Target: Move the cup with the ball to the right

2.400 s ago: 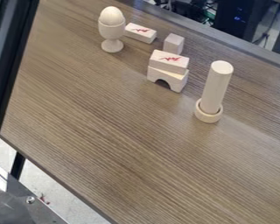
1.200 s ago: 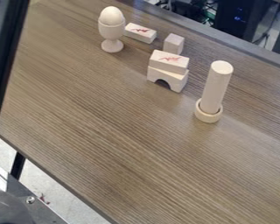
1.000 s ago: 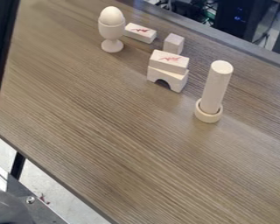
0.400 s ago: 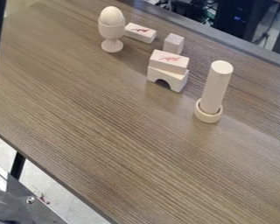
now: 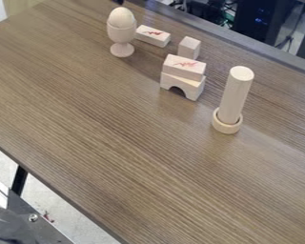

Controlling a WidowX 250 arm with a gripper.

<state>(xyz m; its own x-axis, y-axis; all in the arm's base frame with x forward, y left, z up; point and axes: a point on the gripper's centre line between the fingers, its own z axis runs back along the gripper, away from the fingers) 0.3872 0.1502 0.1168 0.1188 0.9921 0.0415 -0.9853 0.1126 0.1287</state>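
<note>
The wood-grained desk spreads below and to both sides of the hand, which is out of sight above the top edge of the camera view. Dark equipment stands beyond the desk, to the right of the hand in the view. Of the things on the desk, the tallest is a pale cylinder, upright in a low ring, well apart from the hand, down and to its right. The cup is nearest the hand, just below it in the view, standing upright with the ball seated in its mouth. Farther down and right from the hand, an arched block carries a red-marked block. Nearer the hand, a flat block lies just beside the cup; past it, to the right, sits a small cube. Whether the hand is spread or pressed together, I cannot tell.
</note>
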